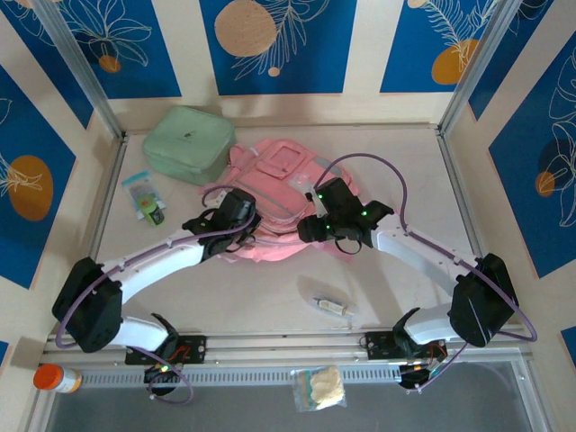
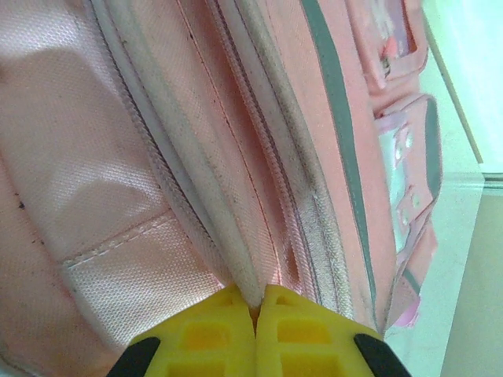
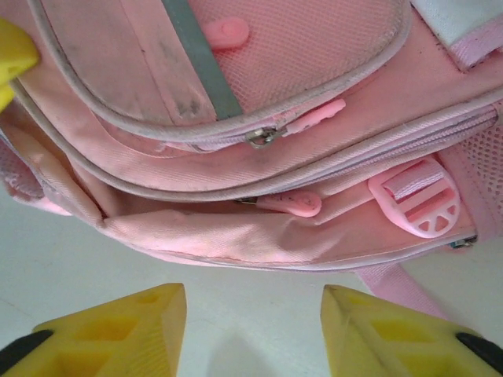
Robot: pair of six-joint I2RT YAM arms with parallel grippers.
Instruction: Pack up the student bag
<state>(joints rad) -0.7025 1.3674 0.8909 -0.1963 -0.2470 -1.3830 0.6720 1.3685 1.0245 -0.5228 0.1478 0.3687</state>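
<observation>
The pink student bag (image 1: 279, 180) lies flat in the middle of the table, front pockets up. My left gripper (image 1: 238, 214) is at its left near edge. In the left wrist view the yellow fingers (image 2: 212, 330) are shut on a grey-white piped seam (image 2: 244, 267) of the bag (image 2: 118, 157). My right gripper (image 1: 313, 227) hovers at the bag's near right edge. Its jaws (image 3: 253, 302) stand open over bare table, just short of the bag (image 3: 259, 236), and hold nothing. A pink zip pull (image 3: 295, 204) lies a little beyond them.
A mint-green zip case (image 1: 189, 142) sits at the back left, touching the bag. A small packet (image 1: 144, 196) lies at the left, a small tube (image 1: 333, 306) in front of the bag. On the near rail are a plastic pouch (image 1: 319, 389) and an orange-capped bottle (image 1: 56, 378).
</observation>
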